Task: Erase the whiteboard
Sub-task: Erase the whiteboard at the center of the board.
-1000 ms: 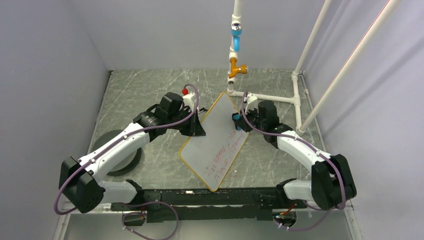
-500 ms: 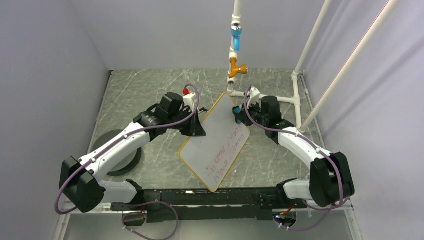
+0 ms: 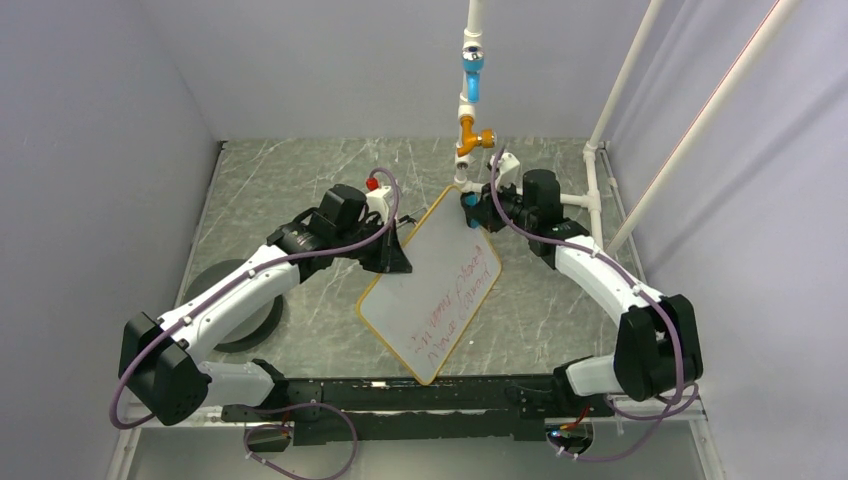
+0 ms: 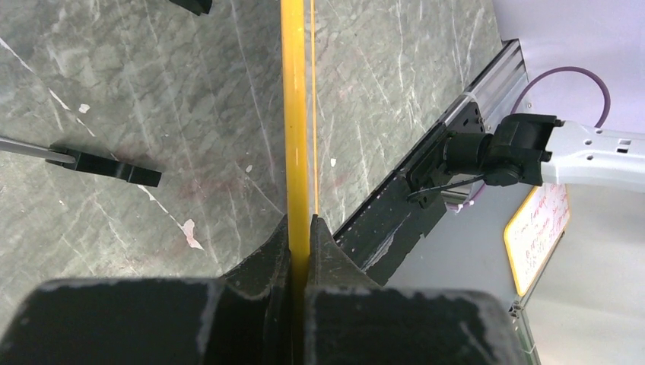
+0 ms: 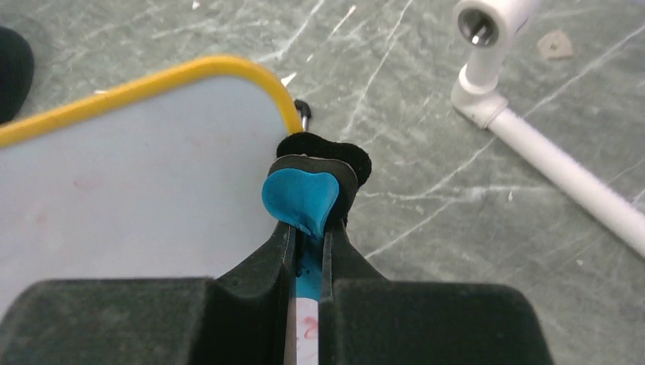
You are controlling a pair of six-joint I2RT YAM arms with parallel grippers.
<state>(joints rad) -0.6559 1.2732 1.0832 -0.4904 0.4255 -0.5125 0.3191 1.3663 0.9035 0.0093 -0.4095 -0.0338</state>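
Whiteboard (image 3: pixel 425 275) is held diagonally above the middle of the table (image 3: pixel 290 190), with red writing (image 3: pixel 447 303) on its near half. Left gripper (image 3: pixel 396 262) is clamped on its yellow left edge (image 4: pixel 295 114). Right gripper (image 3: pixel 470 208) is closed on the blue eraser (image 5: pixel 299 198), whose black pad is at the board's far corner, near a white pipe (image 5: pixel 563 182).

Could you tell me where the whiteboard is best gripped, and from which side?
Pinch the whiteboard by the thin yellow frame of its left edge, from the left, as the left gripper does: the board is flat, and that leaves its written face free for the eraser.
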